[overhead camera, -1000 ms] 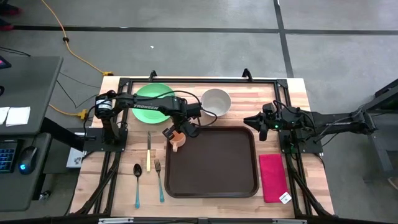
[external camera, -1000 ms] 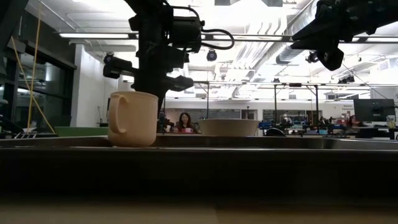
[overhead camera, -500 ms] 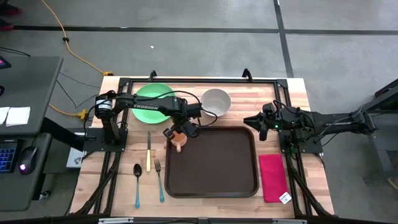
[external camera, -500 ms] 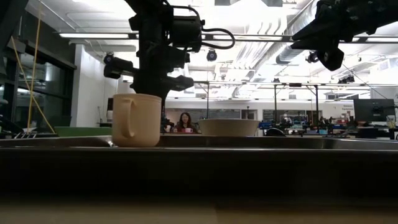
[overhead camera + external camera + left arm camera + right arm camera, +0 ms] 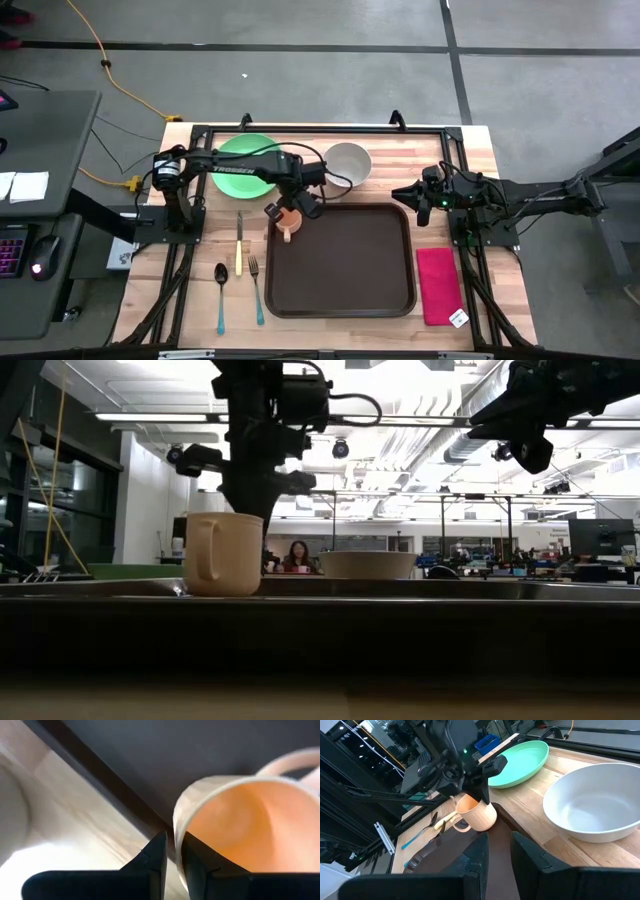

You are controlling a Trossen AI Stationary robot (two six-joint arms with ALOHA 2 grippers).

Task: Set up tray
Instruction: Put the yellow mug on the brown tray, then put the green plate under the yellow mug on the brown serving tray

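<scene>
A wooden tabletop (image 5: 440,145) is seen from above, with a dark arm reaching in from each side. A large dark-brown rectangular tray (image 5: 345,262) with rounded corners and a raised rim lies flat near the middle. A tan mug (image 5: 288,222) stands upright on the tray's far left corner, just inside the rim, with its handle pointing toward the near edge of the tabletop.

The left end effector (image 5: 293,208) is at this mug. In the left wrist view its two dark fingers (image 5: 156,855) stand narrow, one on each side of the mug's rim, though whether they press the wall cannot be told. In the low view the mug sits flat with the arm directly above it.

The right end effector (image 5: 402,193) hovers off the tray's far right corner, above the tabletop. Its fingers (image 5: 477,851) are close together with a small gap, and nothing sits between them.

Beyond the tray are a round green plate (image 5: 243,165) and a white bowl (image 5: 347,163), side by side. Left of the tray lie a yellow-handled knife (image 5: 238,246), a blue-handled fork (image 5: 256,290) and a blue-handled spoon (image 5: 221,294). A red-pink napkin (image 5: 438,285) lies to the tray's right. A person (image 5: 297,555) sits far off in the room behind.
</scene>
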